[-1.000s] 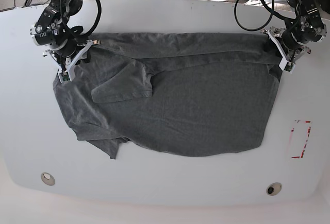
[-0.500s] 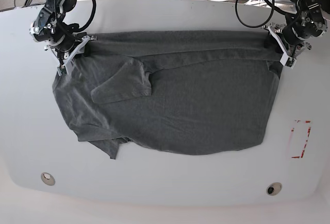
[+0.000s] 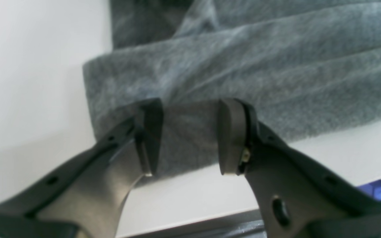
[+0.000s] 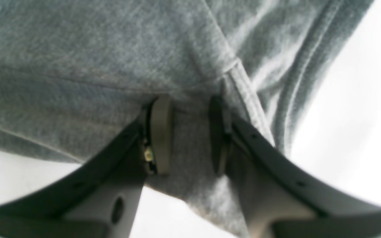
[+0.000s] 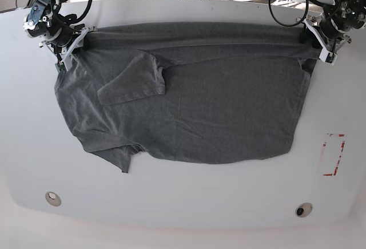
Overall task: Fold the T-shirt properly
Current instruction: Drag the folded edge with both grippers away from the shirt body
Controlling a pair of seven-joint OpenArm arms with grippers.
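The dark grey T-shirt lies spread on the white table, its far edge folded over in a straight band and one sleeve lying on the body. My left gripper holds the far right corner; in the left wrist view the left gripper has a taut band of T-shirt between its pads. My right gripper holds the far left corner; in the right wrist view the right gripper pinches bunched T-shirt beside a hem seam.
A red-outlined rectangle is marked on the table at the right. Two small round discs sit near the front edge. Cables and stands crowd the far side behind the table.
Both grippers have moved toward the far edge of the table and slightly outward, dragging the T-shirt's far edge with them. The folded band is now straighter and tauter.
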